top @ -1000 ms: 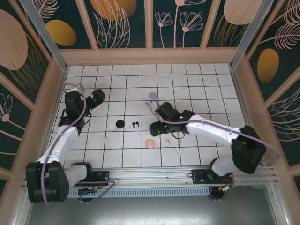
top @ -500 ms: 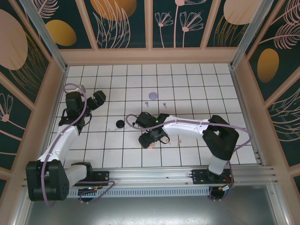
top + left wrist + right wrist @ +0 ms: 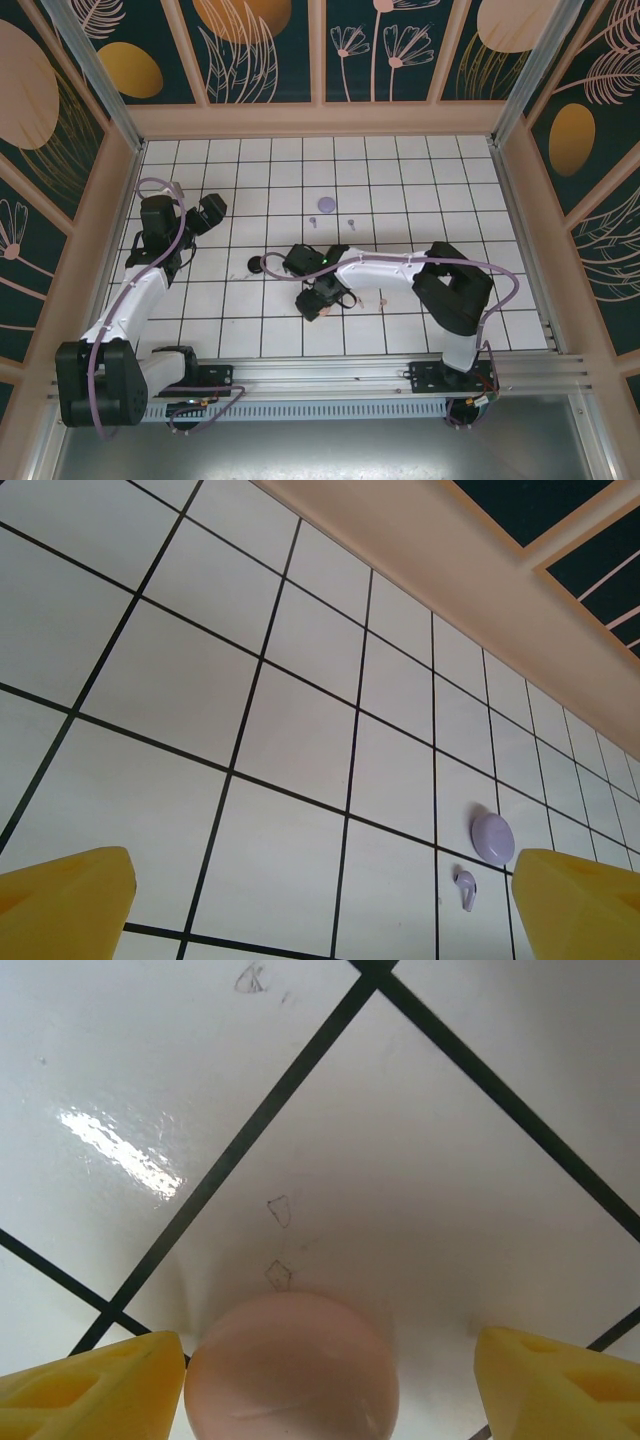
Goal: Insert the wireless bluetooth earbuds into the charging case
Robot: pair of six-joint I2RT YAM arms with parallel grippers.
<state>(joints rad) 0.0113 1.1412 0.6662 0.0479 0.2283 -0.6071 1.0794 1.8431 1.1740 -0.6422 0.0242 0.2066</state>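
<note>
White gridded tabletop (image 3: 480,180), boxed in by patterned panels, carries every piece. Farthest left, the left gripper (image 3: 207,212) hangs with its yellow fingers (image 3: 62,908) spread wide and nothing between them, well apart from any case, so it adds little risk. Next comes the black case (image 3: 257,265), just beside the right arm's wrist; a careless swing of that arm could sweep the disc away. Right of it, the right gripper (image 3: 318,302) sits low over the pink case (image 3: 292,1365), jaws open and straddling it, one finger just beside the rim and the other clearly apart. That offset is the main hazard: a squeeze from here would likely shove the smooth, round disc sideways or let it squirt out rather than seat it. The case also looks like a closed dome, so nothing can go in until it opens. Farther back, the lilac case (image 3: 327,205) rests with two lilac earbuds (image 3: 312,222) near it, safely out of the way. Just right of the gripper lies what looks like a pink earbud (image 3: 383,299), tiny and light; a sliding case or a drifting finger could flick it off.
</note>
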